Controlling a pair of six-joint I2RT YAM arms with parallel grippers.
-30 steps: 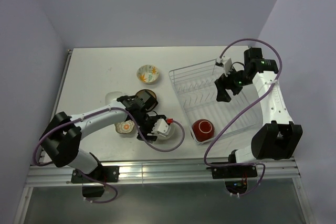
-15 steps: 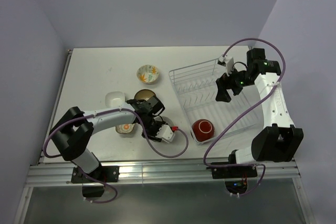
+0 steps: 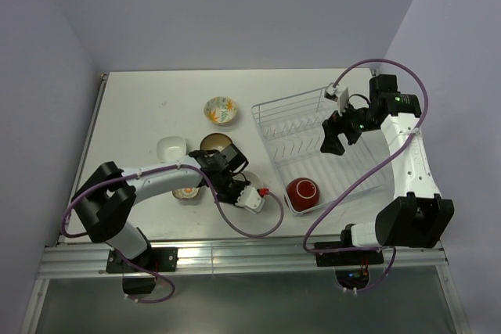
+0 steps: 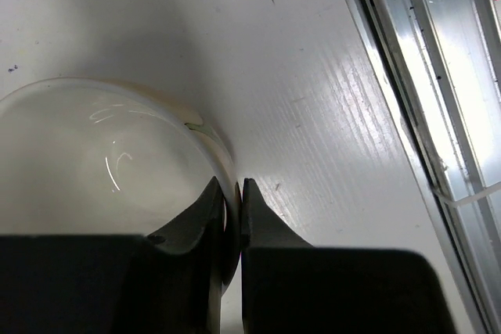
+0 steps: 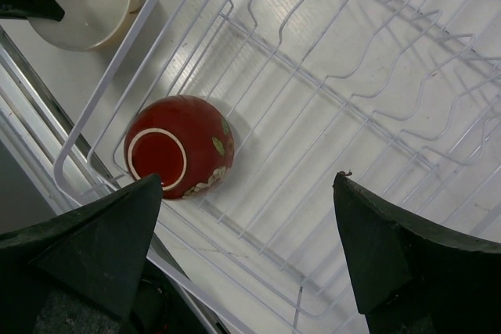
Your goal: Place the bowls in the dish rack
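Note:
My left gripper (image 4: 231, 184) is shut on the rim of a bowl (image 4: 94, 154) that is white inside with a yellow-green edge. The bowl stands on the table left of the dish rack's near corner (image 3: 247, 179). Around it are the flower-shaped patterned bowl (image 3: 186, 191), the dark brown bowl (image 3: 215, 145), the white squarish bowl (image 3: 171, 147) and the cream bowl with orange flowers (image 3: 221, 109). A red bowl (image 5: 178, 146) lies upside down in the near end of the white wire dish rack (image 3: 266, 104). Over the rack's middle hangs my right gripper (image 5: 246, 180), open with nothing between its fingers.
A metal rail (image 3: 235, 252) runs along the table's near edge, close to the held bowl. Purple cables (image 3: 258, 228) loop from both arms, the left one lying on the table by the rack's near corner. Walls close the table at the back and sides.
My left gripper has closed onto the bowl's rim, one finger inside and one outside. The left arm shifted slightly toward the rack. The right arm has barely moved.

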